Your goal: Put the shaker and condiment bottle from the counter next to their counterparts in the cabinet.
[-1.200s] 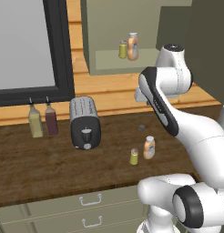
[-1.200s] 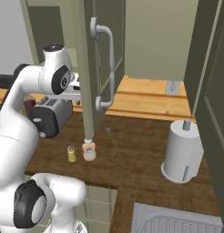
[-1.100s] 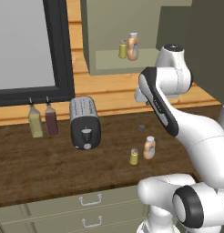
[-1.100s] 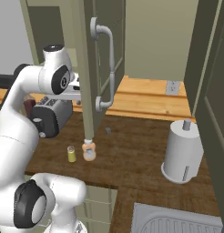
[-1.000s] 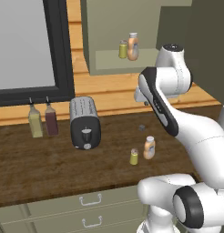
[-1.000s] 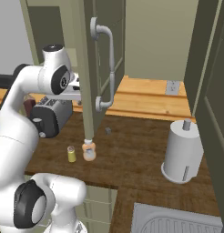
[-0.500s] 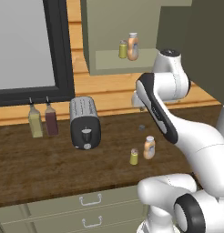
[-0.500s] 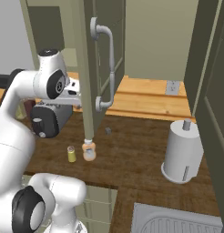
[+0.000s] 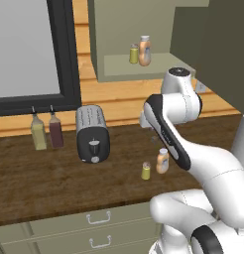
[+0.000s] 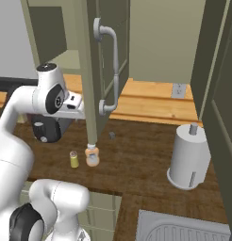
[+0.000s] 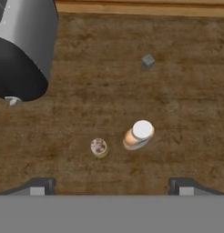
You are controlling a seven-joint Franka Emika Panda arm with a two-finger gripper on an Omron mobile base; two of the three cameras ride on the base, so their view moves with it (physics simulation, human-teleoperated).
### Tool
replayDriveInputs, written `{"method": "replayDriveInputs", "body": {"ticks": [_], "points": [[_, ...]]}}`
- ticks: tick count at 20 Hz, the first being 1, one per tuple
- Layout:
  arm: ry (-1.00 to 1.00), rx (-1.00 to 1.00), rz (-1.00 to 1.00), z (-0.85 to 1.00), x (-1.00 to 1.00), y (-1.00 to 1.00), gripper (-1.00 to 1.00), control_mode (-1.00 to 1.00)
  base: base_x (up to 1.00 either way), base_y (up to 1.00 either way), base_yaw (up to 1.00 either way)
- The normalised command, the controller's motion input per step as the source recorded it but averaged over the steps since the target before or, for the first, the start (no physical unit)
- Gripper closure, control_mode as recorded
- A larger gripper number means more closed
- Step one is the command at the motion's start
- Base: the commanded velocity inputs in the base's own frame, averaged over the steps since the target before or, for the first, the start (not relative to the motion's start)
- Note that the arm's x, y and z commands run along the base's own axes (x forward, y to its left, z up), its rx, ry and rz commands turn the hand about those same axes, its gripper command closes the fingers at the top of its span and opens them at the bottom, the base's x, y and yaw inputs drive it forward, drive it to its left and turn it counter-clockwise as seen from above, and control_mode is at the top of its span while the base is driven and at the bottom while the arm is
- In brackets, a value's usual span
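Nothing moved yet, by the look of it — the shaker (image 11: pixel 99 147) and the condiment bottle (image 11: pixel 138 134) stand just beside each other on the counter (image 11: pixel 177 113), bottle at the shaker's three o'clock. The gripper (image 11: pixel 111 185) hangs above them, spread wide and empty. Their counterparts (image 9: pixel 140 51) wait in the cabinet (image 9: pixel 144 64) — both trips remain.

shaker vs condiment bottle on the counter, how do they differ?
The shaker is yellow-green, squat and shorter; the condiment bottle is peach-orange, rounded and taller. The shaker has a grey cap, the bottle a pale white one. Both stand upright, close together but apart, on the counter.
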Motion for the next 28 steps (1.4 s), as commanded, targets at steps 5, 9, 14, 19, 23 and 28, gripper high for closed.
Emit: {"method": "replayDriveInputs", "body": {"ticks": [5,9,14,19,23,28], "points": [[0.00,0.00,-0.01,-0.40,-0.09,0.08,-1.00,-1.00,0.00,0.00,0.00],[0.00,0.00,-0.02,-0.34,-0.05,0.15,-1.00,-1.00,0.00,0.00,0.00],[0.00,0.00,-0.01,-0.31,-0.04,0.15,-1.00,-1.00,0.00,0.00,0.00],[0.00,0.00,-0.01,-0.23,-0.01,0.10,-1.00,-1.00,0.00,0.00,0.00],[0.00,0.00,-0.01,-0.20,0.00,0.02,-1.00,-1.00,0.00,0.00,0.00],[0.00,0.00,0.00,-0.20,0.00,0.00,-1.00,-1.00,0.00,0.00,0.00]]}}
